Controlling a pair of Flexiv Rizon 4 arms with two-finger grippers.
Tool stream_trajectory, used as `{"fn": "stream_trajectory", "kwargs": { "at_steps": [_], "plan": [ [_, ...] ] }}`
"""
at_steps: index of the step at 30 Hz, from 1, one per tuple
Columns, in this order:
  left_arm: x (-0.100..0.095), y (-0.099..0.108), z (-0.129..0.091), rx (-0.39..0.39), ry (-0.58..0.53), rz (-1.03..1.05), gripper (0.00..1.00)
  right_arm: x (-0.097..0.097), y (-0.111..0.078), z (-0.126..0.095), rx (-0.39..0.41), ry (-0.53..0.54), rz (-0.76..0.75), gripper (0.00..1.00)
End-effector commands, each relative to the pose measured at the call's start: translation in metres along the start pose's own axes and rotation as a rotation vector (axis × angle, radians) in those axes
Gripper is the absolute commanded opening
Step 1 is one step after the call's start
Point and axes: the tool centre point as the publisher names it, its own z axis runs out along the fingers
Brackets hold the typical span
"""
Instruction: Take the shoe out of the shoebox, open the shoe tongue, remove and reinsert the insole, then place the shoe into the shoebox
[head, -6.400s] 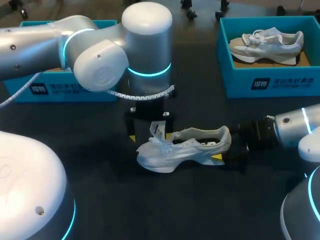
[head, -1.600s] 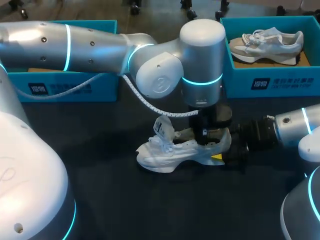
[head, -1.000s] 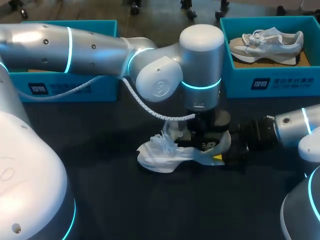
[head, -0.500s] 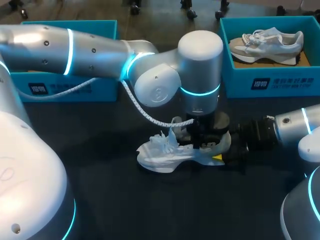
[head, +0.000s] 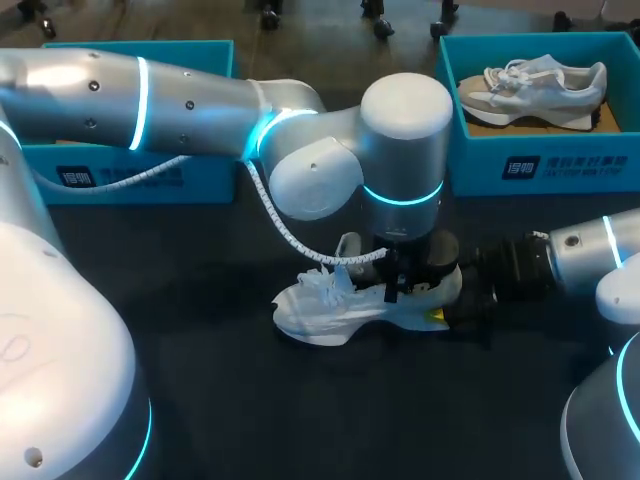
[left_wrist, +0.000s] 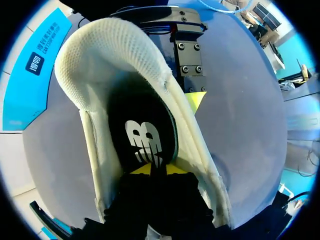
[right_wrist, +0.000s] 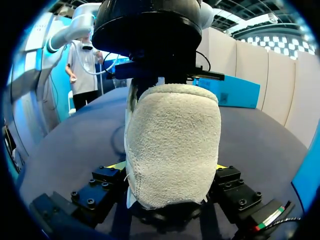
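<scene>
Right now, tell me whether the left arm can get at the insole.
Probably yes: the left gripper is inside the white shoe, right at the black insole, while the right gripper grips the heel.

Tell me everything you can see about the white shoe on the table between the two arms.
The white shoe is a lace-up sneaker with a mesh-looking upper, a thick sculpted white sole and a fleecy-looking heel. It stands upright on the dark table, toe toward my left, with its tongue standing up. A black insole with a white logo lies inside. The right gripper clamps the heel from both sides. The left gripper reaches down into the opening.
</scene>
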Motion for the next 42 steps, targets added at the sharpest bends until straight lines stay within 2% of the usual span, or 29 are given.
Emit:
{"fn": "stream_trajectory", "kwargs": {
  "at_steps": [1,12,42],
  "plan": [
    [-0.005,0.006,0.032,-0.001,-0.014,-0.005,0.0,-0.001,-0.003,0.002,0.002,-0.001,0.001,0.0],
    [-0.015,0.015,0.002,0.029,-0.066,-0.036,0.0,-0.001,-0.003,0.002,0.002,-0.001,0.001,0.0],
    [-0.02,0.022,-0.067,0.187,0.015,-0.091,0.0,-0.001,-0.003,0.002,0.002,-0.001,0.001,0.0]
  ]
}}
